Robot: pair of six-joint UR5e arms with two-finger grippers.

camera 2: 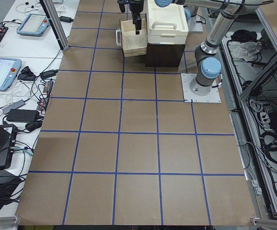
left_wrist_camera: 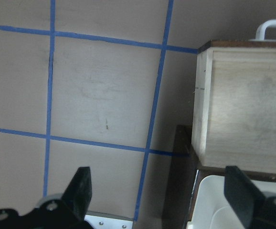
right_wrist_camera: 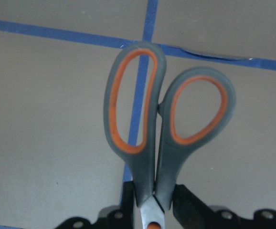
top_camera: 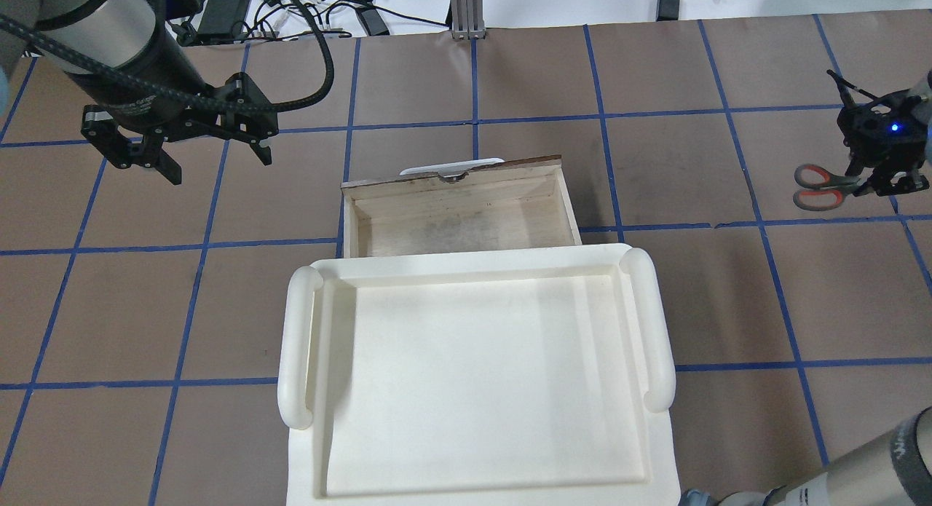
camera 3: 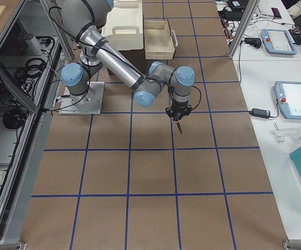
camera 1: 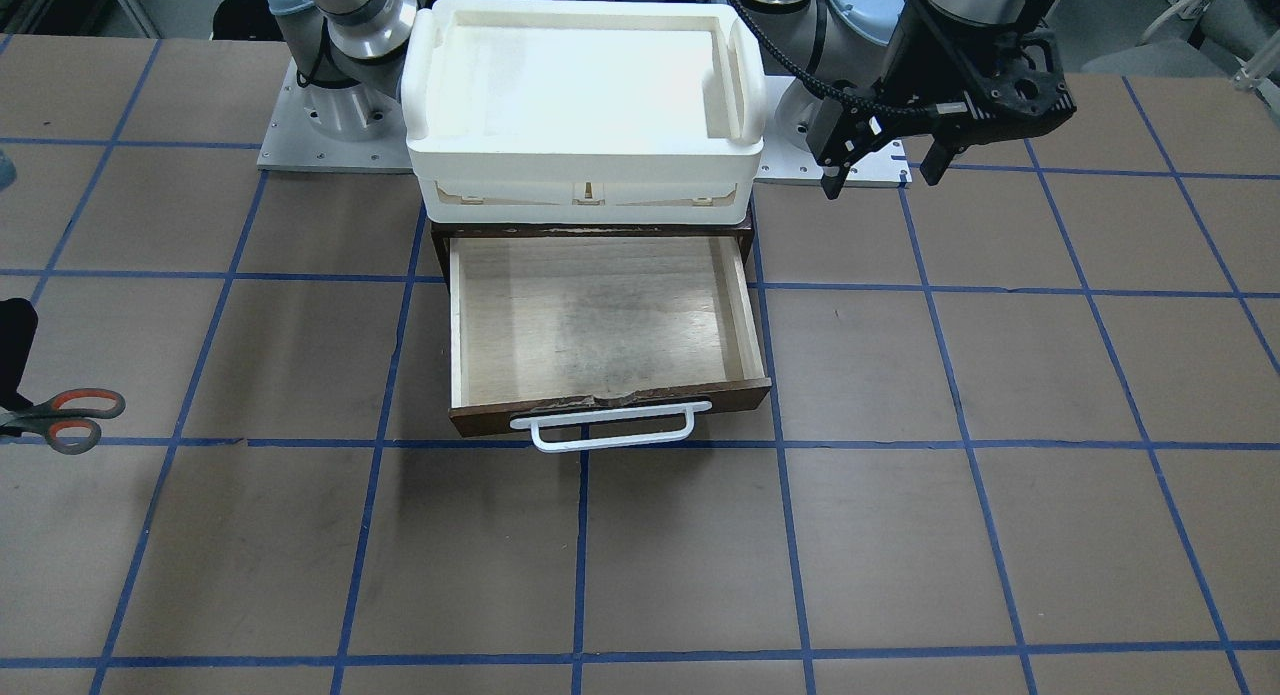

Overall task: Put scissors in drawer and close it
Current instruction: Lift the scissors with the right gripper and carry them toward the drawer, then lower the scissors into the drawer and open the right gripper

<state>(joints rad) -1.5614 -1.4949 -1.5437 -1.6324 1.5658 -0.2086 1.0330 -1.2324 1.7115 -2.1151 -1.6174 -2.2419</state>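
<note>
White plastic tray: on the dark cabinet at the middle of the counter's robot-side edge. Under it is the drawer, pulled open toward the operators' edge, with its white bar handle outermost. Right gripper: over the middle of the counter's right half, well apart from the drawer, clamped on the scissors just past the grey-and-orange handles, which point away from it. Left gripper: over the counter's left half, beside the drawer, fingers spread wide.

Drawer pulled out, reachable from above and three sides; stacked white tray blocks its rear.
</note>
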